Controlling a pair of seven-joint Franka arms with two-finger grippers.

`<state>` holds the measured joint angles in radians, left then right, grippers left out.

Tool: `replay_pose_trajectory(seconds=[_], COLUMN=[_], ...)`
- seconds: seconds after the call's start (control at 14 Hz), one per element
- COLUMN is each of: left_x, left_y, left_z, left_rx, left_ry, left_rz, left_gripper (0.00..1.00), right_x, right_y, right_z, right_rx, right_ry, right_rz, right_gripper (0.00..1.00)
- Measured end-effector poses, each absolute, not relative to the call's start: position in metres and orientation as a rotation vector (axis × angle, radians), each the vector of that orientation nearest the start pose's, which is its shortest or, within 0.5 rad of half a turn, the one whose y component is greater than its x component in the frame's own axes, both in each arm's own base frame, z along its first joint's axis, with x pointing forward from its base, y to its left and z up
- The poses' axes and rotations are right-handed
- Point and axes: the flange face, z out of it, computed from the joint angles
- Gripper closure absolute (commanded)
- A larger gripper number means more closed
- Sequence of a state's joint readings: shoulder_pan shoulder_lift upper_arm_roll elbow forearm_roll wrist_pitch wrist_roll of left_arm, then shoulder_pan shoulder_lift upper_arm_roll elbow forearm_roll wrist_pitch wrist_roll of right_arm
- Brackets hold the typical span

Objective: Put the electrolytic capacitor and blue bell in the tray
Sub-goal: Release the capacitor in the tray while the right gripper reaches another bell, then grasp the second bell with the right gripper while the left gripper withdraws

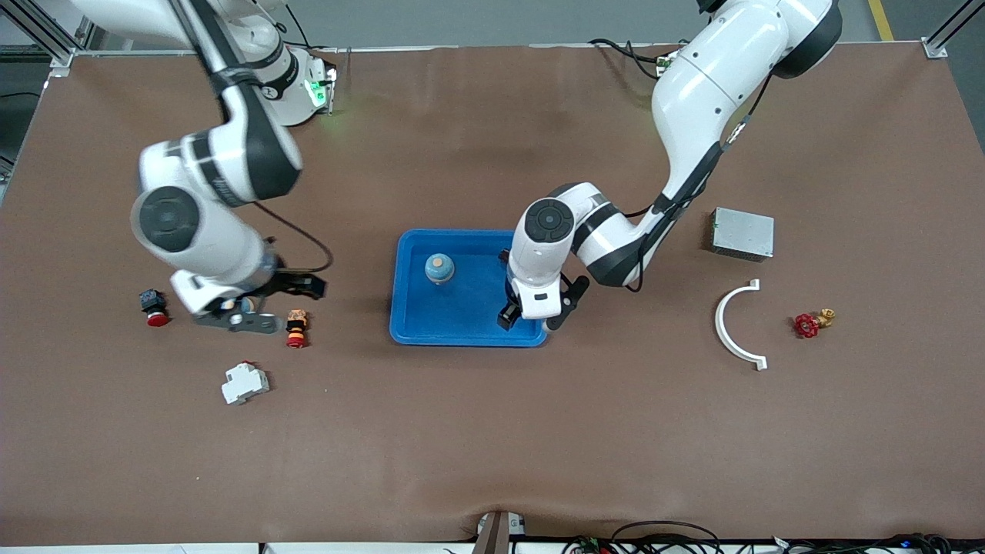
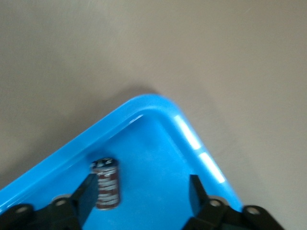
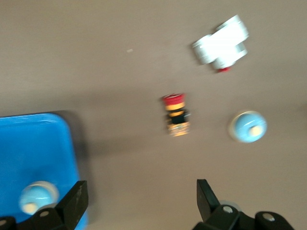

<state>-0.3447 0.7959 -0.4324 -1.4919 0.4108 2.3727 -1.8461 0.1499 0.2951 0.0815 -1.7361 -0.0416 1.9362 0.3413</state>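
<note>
Left gripper (image 2: 139,206) hangs open over the tray (image 1: 412,323) corner, the electrolytic capacitor (image 2: 106,183) lying released inside; lifting straight clears it. Right gripper (image 3: 139,203), open and empty, moves toward a blue bell (image 3: 248,127) on the tabletop.

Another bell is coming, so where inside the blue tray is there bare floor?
The tray floor is bare nearer the front camera than the blue bell. The corner toward the left arm's end is crowded: the capacitor lies there under the left end effector.
</note>
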Motion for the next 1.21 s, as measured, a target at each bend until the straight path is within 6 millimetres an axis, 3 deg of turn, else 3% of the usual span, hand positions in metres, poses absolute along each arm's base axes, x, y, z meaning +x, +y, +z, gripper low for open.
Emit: replay_pose_trajectory(seconds=[0.21,0.43,0.57,0.71,1.0,1.21], left_x=[0.587,0.603,0.609,0.613,0.617,0.611], left_y=[-0.44,-0.397,-0.362,-0.331,-0.282,-0.254], left_z=[0.3,0.368,0.413,0.445,0.483,0.516], left_rx=[-2.964,-2.972,-2.989,-2.986,-2.967,-2.987], left_ry=[-1.362,-1.109,-0.946,-0.819,-0.642,-0.562], left_rz=[-0.179,-0.231,-0.235,-0.239,-0.229,-0.18], left_gripper=[0.0,0.0,0.0,0.0,0.0,0.0], right_x=[0.623,0.618,0.606,0.592,0.565,0.558], right_y=[0.063,0.006,-0.005,-0.01,-0.029,-0.059], right_z=[0.383,0.349,0.319,0.29,0.236,0.204], right_rx=[-3.165,-3.154,-3.151,-3.148,-3.14,-3.135], right_ry=[0.041,-0.031,-0.031,-0.045,-0.075,-0.069], right_rz=[0.114,0.059,0.043,0.003,-0.085,-0.083], right_gripper=[0.0,0.0,0.0,0.0,0.0,0.0])
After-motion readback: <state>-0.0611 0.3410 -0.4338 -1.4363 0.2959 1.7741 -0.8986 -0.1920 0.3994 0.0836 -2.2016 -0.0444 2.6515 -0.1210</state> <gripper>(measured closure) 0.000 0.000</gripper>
